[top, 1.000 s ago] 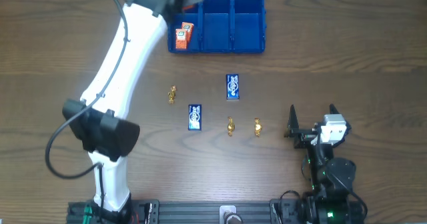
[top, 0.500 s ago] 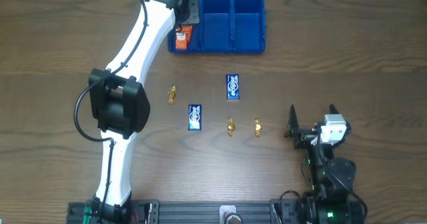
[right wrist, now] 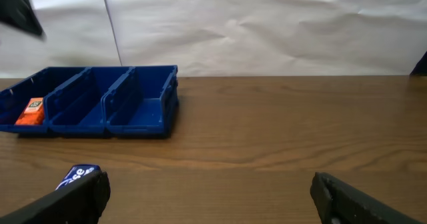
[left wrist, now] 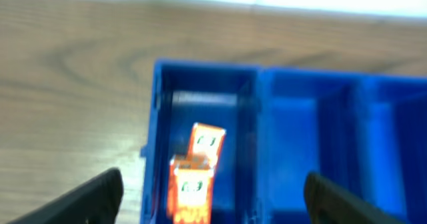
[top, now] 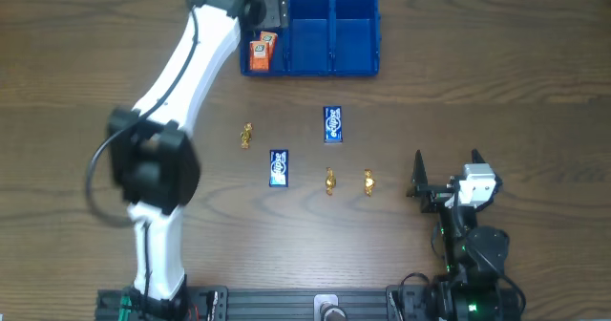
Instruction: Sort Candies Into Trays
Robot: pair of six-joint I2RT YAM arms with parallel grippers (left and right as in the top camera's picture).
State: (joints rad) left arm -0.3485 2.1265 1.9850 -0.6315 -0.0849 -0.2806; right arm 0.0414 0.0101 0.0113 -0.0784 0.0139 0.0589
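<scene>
Three orange candies [top: 259, 55] binned, five pieces still out on the desk [top: 496, 101].
And the left gripper [left wrist: 213, 194] has just lifted back off the blue tray [top: 353, 71], fingers spread and empty, uncovering all three orange packs in the end compartment nearest the left arm. That drop looks finished, so the next pick is due. The right gripper [top: 447, 163] sits by its base, fingers parted, holding nothing. The tray is rigid moulded plastic with three slots and thin dividers. Orange ones are small and boxy, blue candies [top: 332, 123] [top: 279, 167] flat glossy rectangles, gold candies [top: 247, 135] [top: 330, 181] [top: 368, 181] tiny crinkled twist-wraps, on dark wood grain.
</scene>
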